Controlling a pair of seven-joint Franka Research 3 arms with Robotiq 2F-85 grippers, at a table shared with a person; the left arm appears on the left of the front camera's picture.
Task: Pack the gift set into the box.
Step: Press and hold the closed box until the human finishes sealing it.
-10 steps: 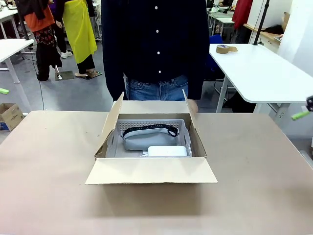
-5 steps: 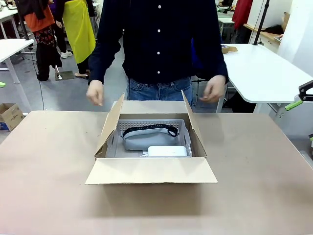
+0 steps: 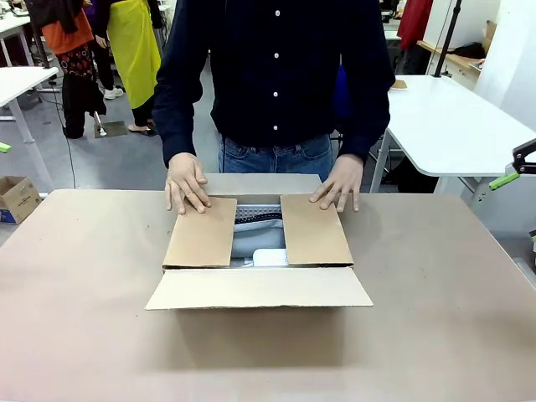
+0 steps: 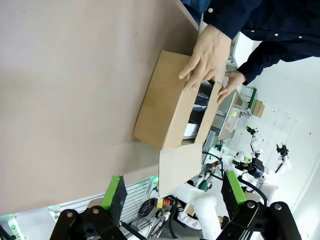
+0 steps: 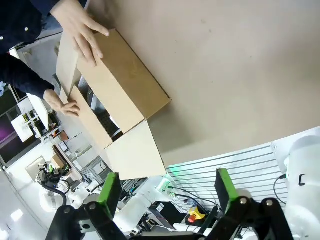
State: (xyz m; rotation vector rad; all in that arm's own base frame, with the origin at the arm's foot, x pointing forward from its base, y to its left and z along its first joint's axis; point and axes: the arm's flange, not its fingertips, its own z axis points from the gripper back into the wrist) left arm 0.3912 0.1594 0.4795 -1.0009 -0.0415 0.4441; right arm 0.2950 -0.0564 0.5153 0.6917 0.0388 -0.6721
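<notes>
Grey-blue gift set (image 3: 258, 240) inside half-closed brown box (image 3: 260, 290).

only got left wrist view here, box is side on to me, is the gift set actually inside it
observer: yes, front view shows the pale grey-blue item in the gap between the two folded side flaps of the box.
operator: anything else in there
observer: a small white piece lies on its near side, toward the robot.
operator: what about the other arm
observer: the right gripper is open with nothing between its fingers.
</notes>
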